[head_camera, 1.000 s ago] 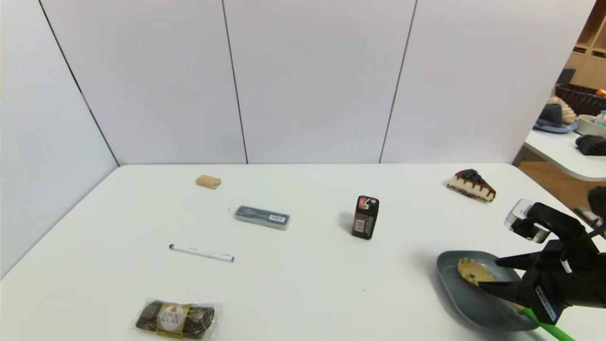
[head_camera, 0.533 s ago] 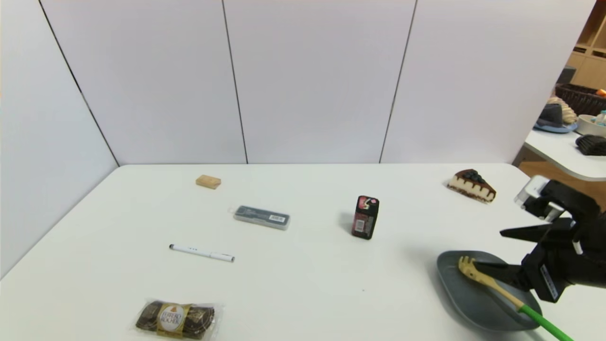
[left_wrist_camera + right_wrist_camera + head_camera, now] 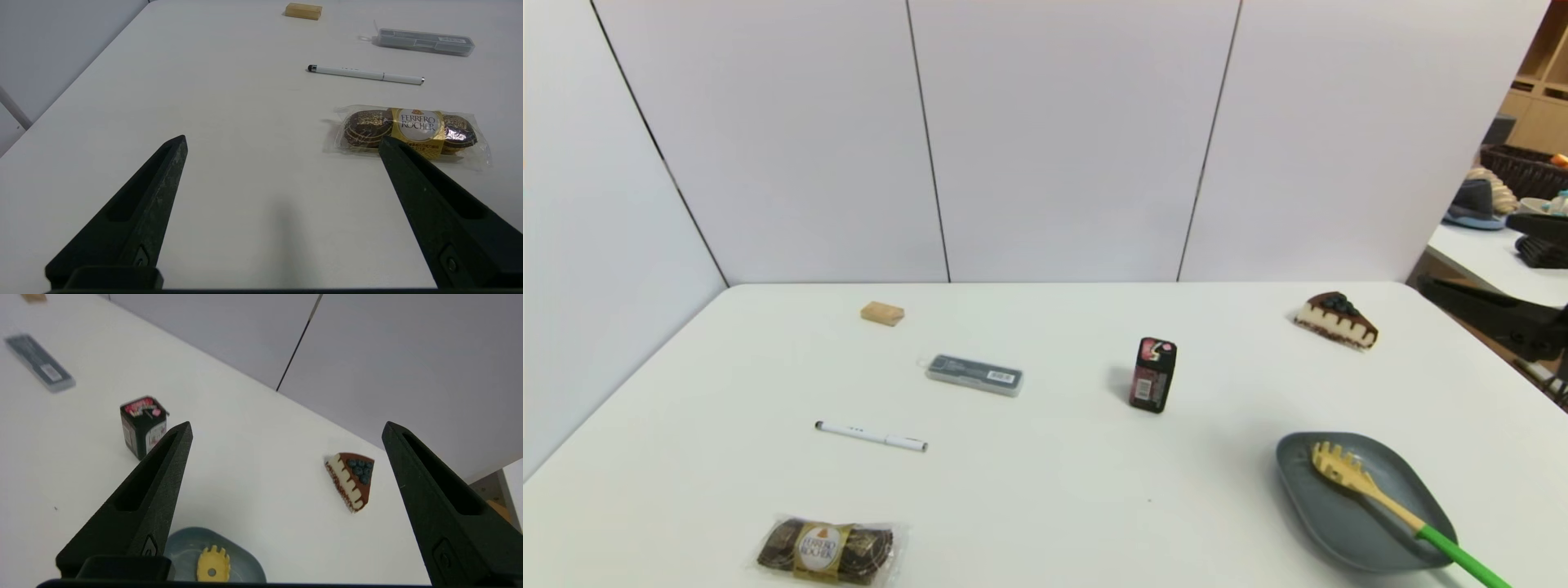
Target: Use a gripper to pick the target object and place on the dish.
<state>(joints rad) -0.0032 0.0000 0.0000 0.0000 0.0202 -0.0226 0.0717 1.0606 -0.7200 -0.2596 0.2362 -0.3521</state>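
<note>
Spaghetti server (image 3: pixel 1372 490) lies on dish (image 3: pixel 1307 498), near table's (image 3: pixel 1045 490) front right corner; right gripper (image 3: pixel 286 428) spread wide, empty, above; left gripper (image 3: pixel 282 143) spread, parked.

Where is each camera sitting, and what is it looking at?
Head view: high up, looking down on the table; right gripper shows at the edge.
Left wrist view: behind the left gripper, low, facing the pen.
Right wrist view: behind the right gripper, facing the cake slice.
Head and right wrist views share the spaghetti server on the dish.
</note>
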